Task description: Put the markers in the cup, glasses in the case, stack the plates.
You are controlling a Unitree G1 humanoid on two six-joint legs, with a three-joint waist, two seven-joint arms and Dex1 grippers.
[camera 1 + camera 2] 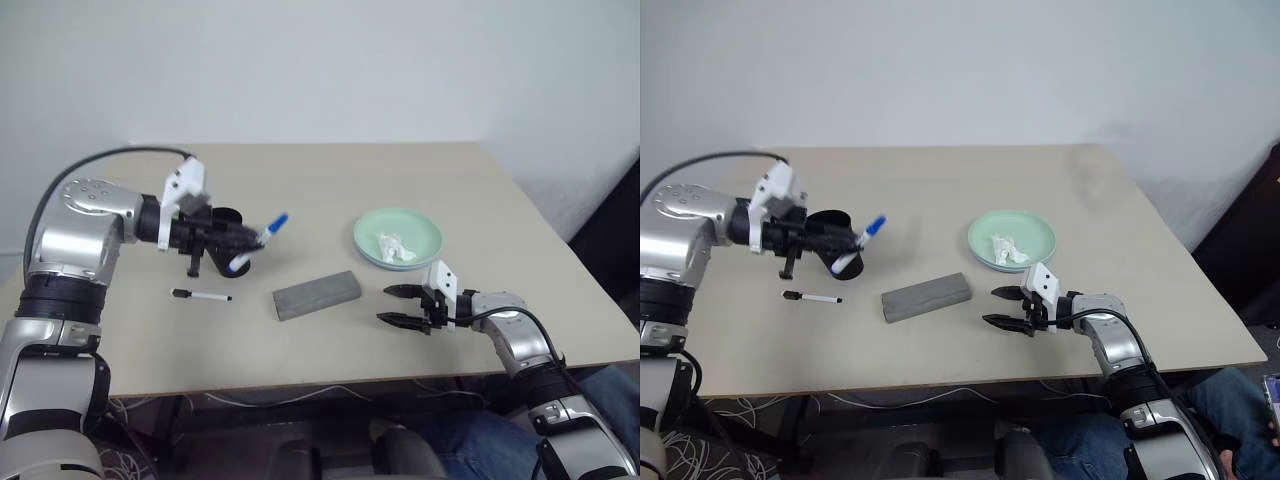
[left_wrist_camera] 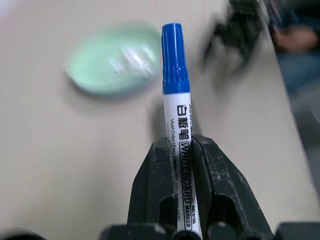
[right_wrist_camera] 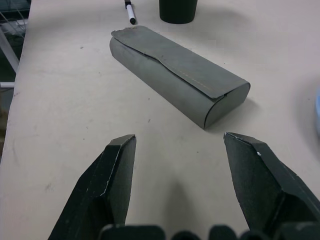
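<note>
Blue-capped marker (image 2: pixel 176 95) reading "WHITEBOARD MARKER" sits pinched in the left gripper (image 1: pixel 243 240) above the cup (image 1: pixel 832 240), the right gripper (image 3: pixel 182 165) spread near the case (image 3: pixel 177 70).

"WHITEBOARD MARKER" on blue-capped marker (image 2: pixel 178 150)

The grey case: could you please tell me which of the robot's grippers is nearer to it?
Right. The open right gripper sits low just beside the grey case, its fingers facing it. The left gripper, holding the blue-capped marker, is raised by the cup.

Beige table (image 1: pixel 480 190) w/ four items
Black cup (image 1: pixel 830 222) at left; dark-tip marker (image 1: pixel 201 296) near it; grey case (image 1: pixel 317 294) mid; mint plate (image 1: pixel 425 235) at right.
</note>
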